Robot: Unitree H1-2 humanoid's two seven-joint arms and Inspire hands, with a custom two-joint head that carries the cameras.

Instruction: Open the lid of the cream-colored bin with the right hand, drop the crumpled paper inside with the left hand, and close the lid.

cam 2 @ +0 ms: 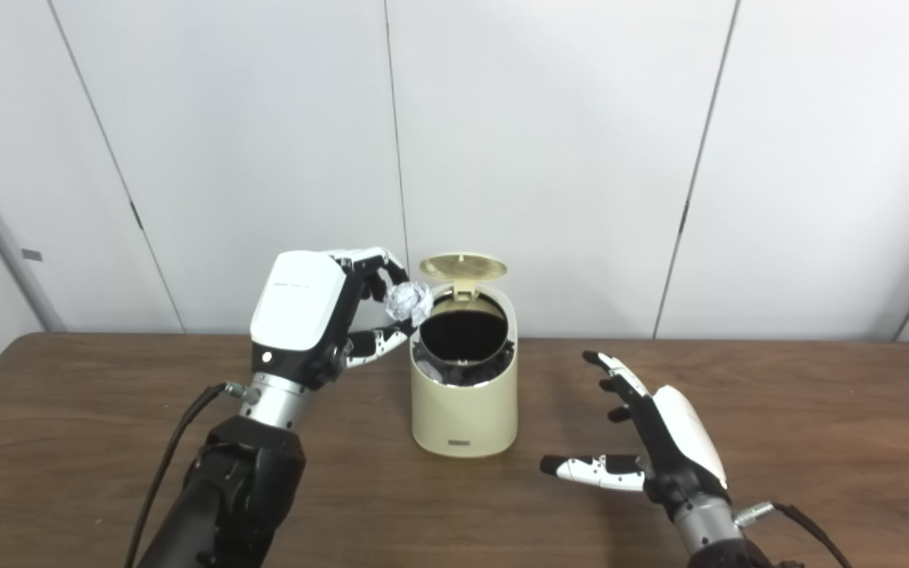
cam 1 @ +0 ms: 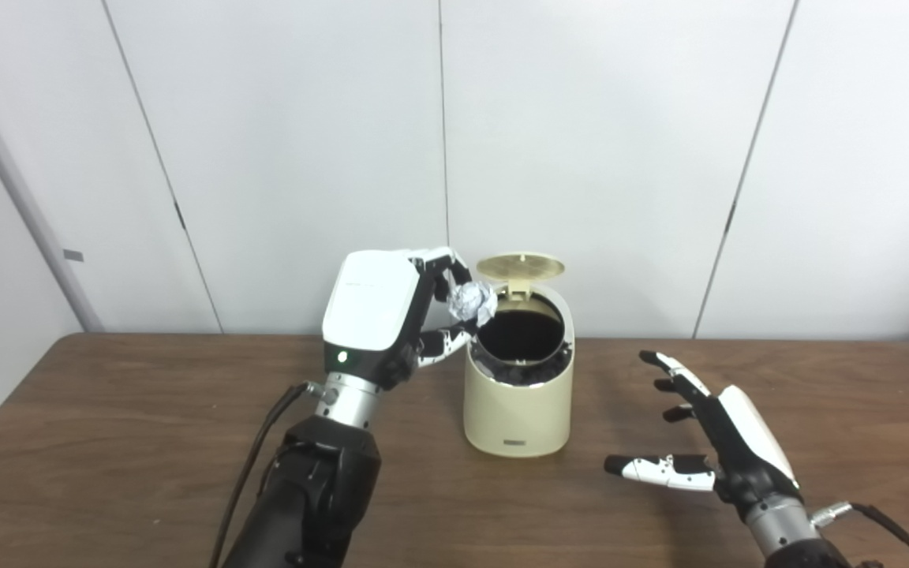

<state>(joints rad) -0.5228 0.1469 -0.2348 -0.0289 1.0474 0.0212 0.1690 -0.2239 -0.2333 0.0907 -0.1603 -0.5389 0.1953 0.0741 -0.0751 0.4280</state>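
Your left hand pinches the crumpled paper at the open bin's ten o'clock rim; your right hand, fingers spread, waits at four o'clock.

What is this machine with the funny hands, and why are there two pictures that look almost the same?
It is a robot shaped a bit like a person. Two cameras on its head, like eyes, took the pictures side by side. On the brown wooden table stands a small cream-colored bin with its round lid flipped up. The left hand holds a crumpled ball of white paper by the bin's rim. The right hand is open beside the bin, holding nothing.
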